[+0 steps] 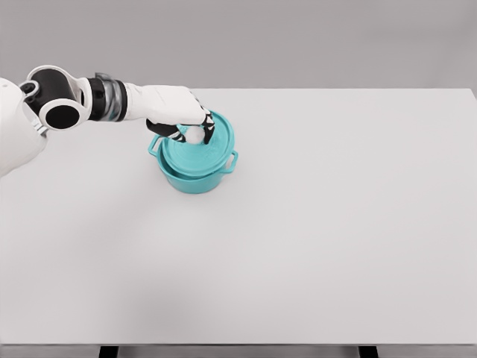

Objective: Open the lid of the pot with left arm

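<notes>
Lid (200, 153) knob under left hand (179, 112)

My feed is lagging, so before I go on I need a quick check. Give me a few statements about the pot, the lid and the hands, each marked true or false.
1. The left hand is over the lid, fingers curled around its white knob. True.
2. The lid lies on the table beside the pot. False: it sits on the teal pot, tilted, its far edge raised.
3. The right hand is pressing on the pot's rim. False: no right hand is in view.
4. The pot stands upright on the white table, left of the middle. True.
5. The pot is red. False: pot and lid are teal.
</notes>
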`<state>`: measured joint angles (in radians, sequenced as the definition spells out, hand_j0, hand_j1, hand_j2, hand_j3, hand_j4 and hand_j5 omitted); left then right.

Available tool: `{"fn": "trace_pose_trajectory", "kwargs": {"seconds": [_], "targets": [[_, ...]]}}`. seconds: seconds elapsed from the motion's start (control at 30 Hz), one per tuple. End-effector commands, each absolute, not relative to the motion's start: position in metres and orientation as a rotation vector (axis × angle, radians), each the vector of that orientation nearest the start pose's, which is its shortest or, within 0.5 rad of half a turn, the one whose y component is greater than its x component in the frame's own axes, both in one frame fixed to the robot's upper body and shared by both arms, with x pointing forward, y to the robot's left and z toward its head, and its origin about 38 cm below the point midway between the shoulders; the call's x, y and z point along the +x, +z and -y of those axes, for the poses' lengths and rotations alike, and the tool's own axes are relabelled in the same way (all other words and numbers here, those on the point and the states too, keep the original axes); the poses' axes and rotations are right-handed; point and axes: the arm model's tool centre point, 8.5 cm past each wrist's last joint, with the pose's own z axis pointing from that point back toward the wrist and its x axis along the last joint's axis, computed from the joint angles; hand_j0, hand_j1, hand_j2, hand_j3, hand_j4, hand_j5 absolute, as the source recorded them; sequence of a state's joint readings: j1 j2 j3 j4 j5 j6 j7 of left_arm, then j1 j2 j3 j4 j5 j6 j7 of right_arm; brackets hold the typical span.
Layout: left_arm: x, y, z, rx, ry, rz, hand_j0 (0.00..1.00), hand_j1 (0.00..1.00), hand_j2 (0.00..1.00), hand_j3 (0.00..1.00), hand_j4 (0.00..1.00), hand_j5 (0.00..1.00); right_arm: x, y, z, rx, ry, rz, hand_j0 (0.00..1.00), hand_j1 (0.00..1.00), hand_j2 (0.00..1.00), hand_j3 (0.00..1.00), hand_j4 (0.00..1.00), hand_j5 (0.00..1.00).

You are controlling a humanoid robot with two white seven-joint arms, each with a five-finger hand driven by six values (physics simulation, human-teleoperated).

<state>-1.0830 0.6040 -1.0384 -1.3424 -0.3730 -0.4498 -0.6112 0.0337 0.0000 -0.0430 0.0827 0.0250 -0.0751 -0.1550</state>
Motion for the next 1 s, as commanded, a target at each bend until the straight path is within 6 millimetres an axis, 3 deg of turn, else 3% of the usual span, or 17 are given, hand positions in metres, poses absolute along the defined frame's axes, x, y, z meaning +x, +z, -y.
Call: {"fn": "trace_pose_trajectory", "kwargs": {"seconds": [0.0, 0.3, 0.97], "targets": [[0.488, 0.258, -0.175, -0.509, 3.083, -1.729, 0.51, 0.51, 0.51, 0.51, 0.51, 0.51, -0.043, -0.256, 0.283, -0.24, -0.017, -0.042, 1.0, 1.0, 1.0, 1.0, 1.0, 1.0], [0.482, 0.267, -0.175, -0.52, 3.049, -1.736, 0.51, 0.51, 0.51, 0.51, 0.51, 0.51, -0.043, -0.256, 0.283, -0.24, -0.017, -0.042, 1.0, 1.0, 1.0, 1.0, 1.0, 1.0], [0.466, 0.271, -0.205, -0.566, 3.054, -1.721, 0.51, 0.51, 0.51, 0.51, 0.51, 0.51, -0.043, -0.256, 0.283, -0.24, -0.017, -0.042, 1.0, 1.0, 1.0, 1.0, 1.0, 1.0]]}}
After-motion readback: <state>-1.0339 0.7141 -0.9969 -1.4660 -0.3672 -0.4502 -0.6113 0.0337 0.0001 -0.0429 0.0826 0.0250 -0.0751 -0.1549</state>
